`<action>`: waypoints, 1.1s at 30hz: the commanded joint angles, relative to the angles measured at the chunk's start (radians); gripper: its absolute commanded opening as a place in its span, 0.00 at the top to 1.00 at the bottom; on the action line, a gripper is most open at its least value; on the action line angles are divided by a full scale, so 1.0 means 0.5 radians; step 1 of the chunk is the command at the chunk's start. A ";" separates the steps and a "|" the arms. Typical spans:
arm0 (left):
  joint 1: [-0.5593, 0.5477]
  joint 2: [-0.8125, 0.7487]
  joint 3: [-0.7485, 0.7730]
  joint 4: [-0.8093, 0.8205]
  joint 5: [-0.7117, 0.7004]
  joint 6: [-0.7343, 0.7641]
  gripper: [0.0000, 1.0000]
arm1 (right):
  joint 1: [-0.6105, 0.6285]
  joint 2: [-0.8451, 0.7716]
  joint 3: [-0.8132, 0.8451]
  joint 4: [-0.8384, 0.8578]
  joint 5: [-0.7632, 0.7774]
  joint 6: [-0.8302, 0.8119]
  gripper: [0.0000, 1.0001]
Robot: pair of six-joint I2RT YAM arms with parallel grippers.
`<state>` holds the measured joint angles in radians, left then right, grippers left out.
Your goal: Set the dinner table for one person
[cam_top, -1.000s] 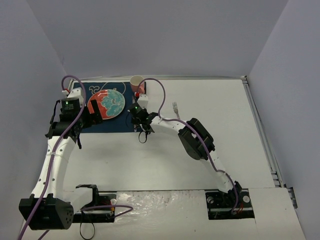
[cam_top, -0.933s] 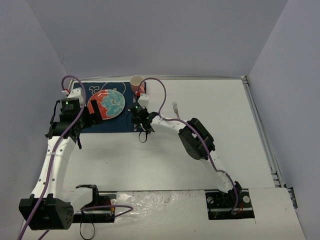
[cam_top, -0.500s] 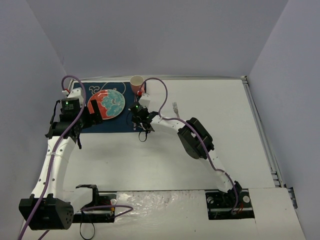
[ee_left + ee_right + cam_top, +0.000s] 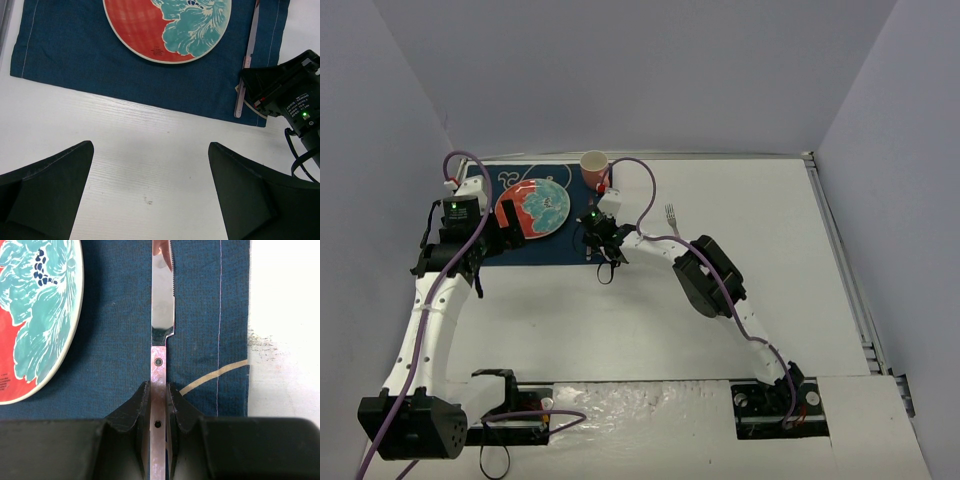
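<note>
The dinner table point(image 4: 770, 250) is seen as a big white top filling the whole work area, with both arm bases at its near edge. A dark blue placemat point(image 4: 545, 250) is laid at the far left of it. A red and teal plate point(image 4: 533, 208) is set on the placemat. A knife point(image 4: 162, 315) is laid flat on the mat's right strip, just beside the plate and not touching it, parallel to the mat's right hem, blade pointing away. The knife's pinkish riveted handle is clamped by the right gripper point(image 4: 159, 390). A pink cup point(image 4: 593, 166) is placed at the mat's far right corner. A fork point(image 4: 671, 215) is seen on bare table right of the mat. The left gripper point(image 4: 151, 147) is held spread wide, nothing between its jaws, over bare table just near the mat's near edge.
</note>
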<state>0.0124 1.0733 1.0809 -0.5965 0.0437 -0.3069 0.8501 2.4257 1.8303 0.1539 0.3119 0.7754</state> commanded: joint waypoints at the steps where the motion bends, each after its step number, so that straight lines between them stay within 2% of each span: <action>1: 0.000 -0.045 0.017 0.052 -0.017 0.000 0.03 | -0.013 -0.032 0.083 0.100 0.039 0.059 0.99; 3: 0.000 -0.045 0.017 0.049 -0.017 0.000 0.03 | -0.013 -0.029 0.082 0.101 0.042 0.054 0.98; 11: 0.000 -0.041 0.017 0.047 -0.020 0.002 0.03 | -0.013 -0.033 0.078 0.109 0.022 0.056 0.84; 19: 0.000 -0.036 0.017 0.046 -0.029 0.003 0.03 | -0.007 -0.161 0.003 0.141 0.015 -0.043 0.71; 24: 0.000 -0.030 0.017 0.043 -0.032 0.003 0.03 | 0.004 -0.361 -0.126 0.169 0.029 -0.174 0.66; 33: 0.000 -0.014 0.013 0.049 -0.004 -0.006 0.03 | -0.077 -0.966 -0.642 0.217 0.042 -0.548 0.49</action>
<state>0.0124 1.0733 1.0691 -0.6010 0.0437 -0.3069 0.8474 2.1577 1.6070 0.2069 0.3072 0.6123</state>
